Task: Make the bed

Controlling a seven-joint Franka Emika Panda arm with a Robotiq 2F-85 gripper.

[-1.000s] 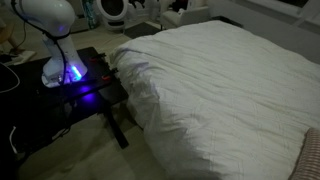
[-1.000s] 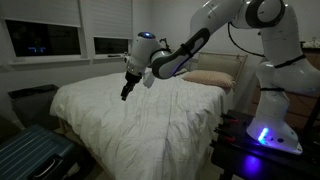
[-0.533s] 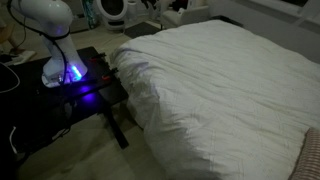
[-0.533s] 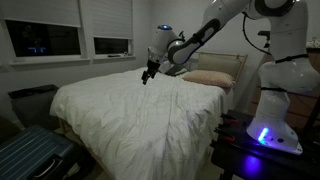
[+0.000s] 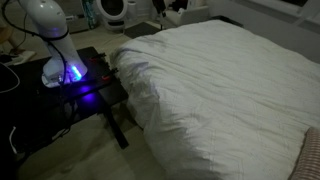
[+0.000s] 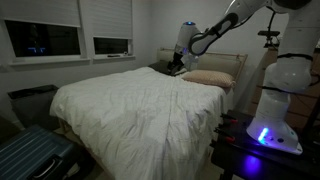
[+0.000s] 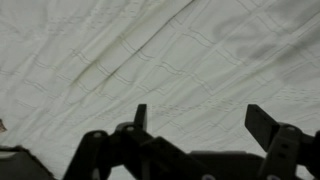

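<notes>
1 white wrinkled bed point(image 6: 130, 105), pink pillow point(image 6: 207, 77), dim room, dark windows point(image 6: 42, 40)

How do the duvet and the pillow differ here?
The duvet is white; the pillow is beige. The duvet spreads over nearly the whole bed; the pillow sits only at its head end, far smaller. Both lie on the bed.

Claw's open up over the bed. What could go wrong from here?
The open claw hangs well away from the beige pillow; lowering it might snag the white wrinkled duvet rather than the pillow. The arm is stretched far out, so reach toward the far edge may run short.
</notes>
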